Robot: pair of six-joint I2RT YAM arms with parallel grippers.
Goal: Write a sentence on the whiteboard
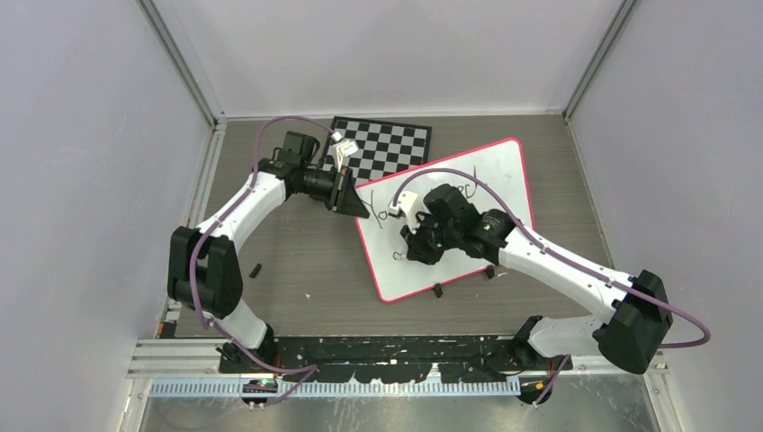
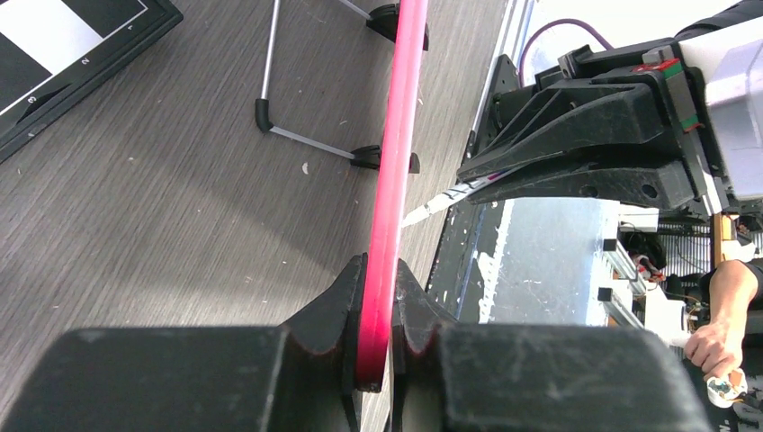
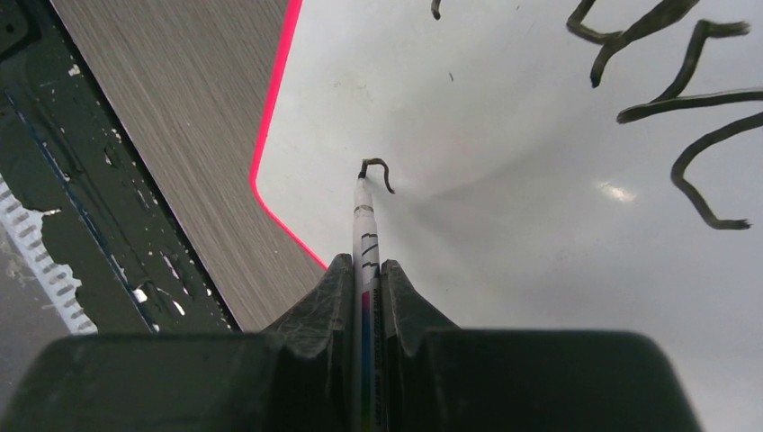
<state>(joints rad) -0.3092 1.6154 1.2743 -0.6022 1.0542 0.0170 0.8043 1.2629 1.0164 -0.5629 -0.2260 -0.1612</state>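
The whiteboard [image 1: 490,184] with a pink-red frame lies tilted on the table, right of centre. My left gripper [image 1: 353,205] is shut on its left edge; the left wrist view shows the frame edge-on [image 2: 396,153] between the jaws [image 2: 376,297]. My right gripper [image 1: 407,243] is shut on a thin white marker [image 3: 363,236], its tip touching the board [image 3: 540,243] at a small fresh black stroke [image 3: 378,168]. The sentence [image 1: 389,212] shows as black lettering in the board's upper part, partly hidden by the right arm; more strokes show in the right wrist view [image 3: 670,54].
A black-and-white checkerboard [image 1: 391,144] lies behind the board, also in the left wrist view [image 2: 63,45]. Two black clips [image 1: 438,290] sit on the board's near edge. A small black piece [image 1: 256,269] lies on the table at left. A black rail [image 1: 387,351] runs along the near edge.
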